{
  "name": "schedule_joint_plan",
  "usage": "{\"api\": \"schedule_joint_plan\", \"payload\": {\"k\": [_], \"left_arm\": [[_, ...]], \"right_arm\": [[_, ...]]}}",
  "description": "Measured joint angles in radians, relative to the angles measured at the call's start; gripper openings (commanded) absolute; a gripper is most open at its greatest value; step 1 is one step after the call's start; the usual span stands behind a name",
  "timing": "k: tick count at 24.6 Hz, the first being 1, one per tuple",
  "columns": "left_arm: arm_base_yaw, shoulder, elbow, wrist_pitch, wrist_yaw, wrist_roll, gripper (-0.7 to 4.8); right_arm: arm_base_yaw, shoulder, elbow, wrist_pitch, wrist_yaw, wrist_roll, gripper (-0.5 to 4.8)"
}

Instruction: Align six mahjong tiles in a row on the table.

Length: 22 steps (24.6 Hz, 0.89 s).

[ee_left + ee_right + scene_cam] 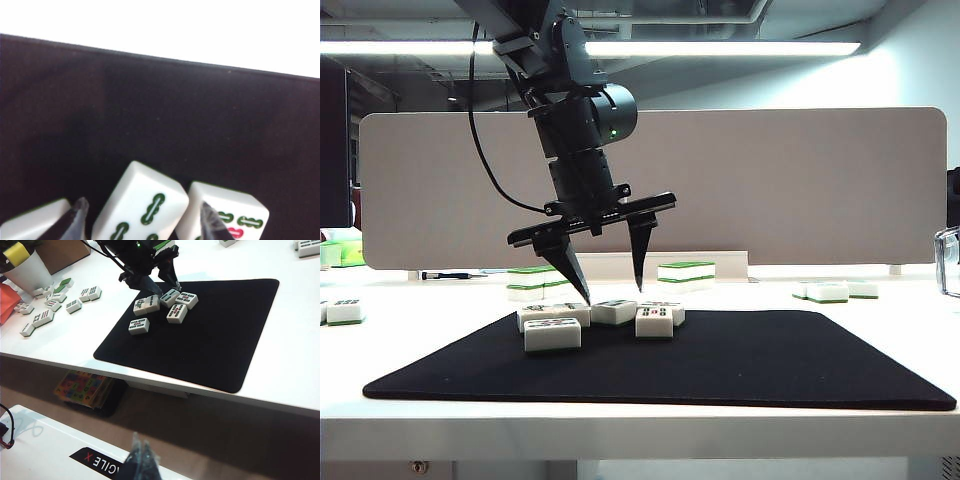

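Note:
Several mahjong tiles (613, 311) lie face up in a loose cluster on the back left part of the black mat (770, 360) on the table (295, 365). They are not in one line; one tile (139, 326) lies apart, nearer the mat's front. My left gripper (612, 293) points down over the cluster, open, its tips just above the tiles. In the left wrist view one tile (140, 205) lies between the fingers (77, 212) with a gap on each side, and another tile (230, 215) lies beside it. My right gripper (142, 460) is shut, raised and far off the table.
Loose tiles (50, 300) lie on the white top left of the mat, near a white cup (27, 270). Stacks with green tops (685, 272) stand behind the mat, before the grey divider (770, 180). More tiles (835, 291) lie at the right.

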Motion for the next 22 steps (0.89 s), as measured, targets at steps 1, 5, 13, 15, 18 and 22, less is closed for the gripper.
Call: {"api": "schedule_joint_plan", "payload": {"k": [1, 5, 13, 15, 18, 22], "left_arm": [[0.000, -0.002, 0.005, -0.003, 0.000, 0.029, 2.90], [0.005, -0.024, 0.036, -0.010, -0.005, 0.205, 2.87], [0.006, -0.037, 0.077, -0.052, -0.056, 0.683, 2.73], [0.005, -0.030, 0.076, -0.047, -0.095, 0.704, 2.73], [0.007, -0.014, 0.078, 0.008, -0.119, 0.708, 2.73], [-0.001, 0.021, 0.078, 0.020, -0.118, 0.709, 2.73]], "right_arm": [[0.000, 0.000, 0.000, 0.000, 0.000, 0.000, -0.01], [0.000, 0.000, 0.000, 0.000, 0.000, 0.000, -0.01], [0.000, 0.000, 0.000, 0.000, 0.000, 0.000, -0.01], [0.000, 0.000, 0.000, 0.000, 0.000, 0.000, -0.01], [0.000, 0.000, 0.000, 0.000, 0.000, 0.000, -0.01], [0.000, 0.000, 0.000, 0.000, 0.000, 0.000, -0.01]]}}
